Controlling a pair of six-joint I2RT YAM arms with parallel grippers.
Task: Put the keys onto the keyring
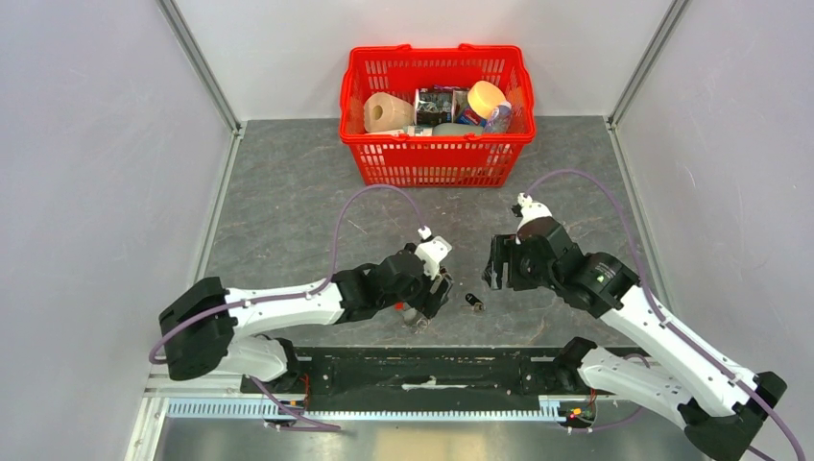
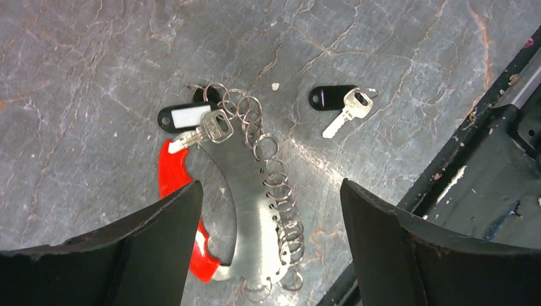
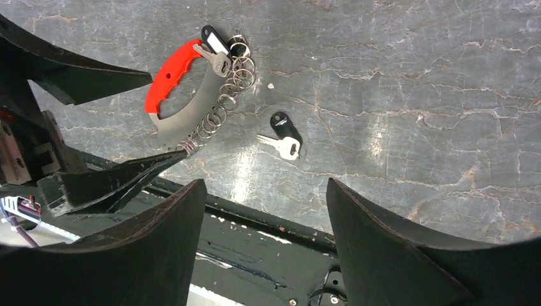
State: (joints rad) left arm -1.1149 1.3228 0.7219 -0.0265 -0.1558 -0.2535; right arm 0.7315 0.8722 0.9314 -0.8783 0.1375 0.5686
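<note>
Grey marbled desk (image 1: 288, 192) w/ three things lying on it.

Red mesh basket (image 1: 437, 163) sat at far edge, approx. centre. Near the front edge lay the keyring (image 2: 249, 191): red curved grip, flat silvery crescent plate, a row of split rings along its edge, plus one silver key w/ a black tag bearing a white label. The loose key (image 2: 341, 105), silver w/ a black tag, lay flat beside it, apart, not touching. A tiny white crumb (image 2: 275, 86) sat btwn the two. A black rail (image 1: 432, 370) ran along the near edge.
</note>
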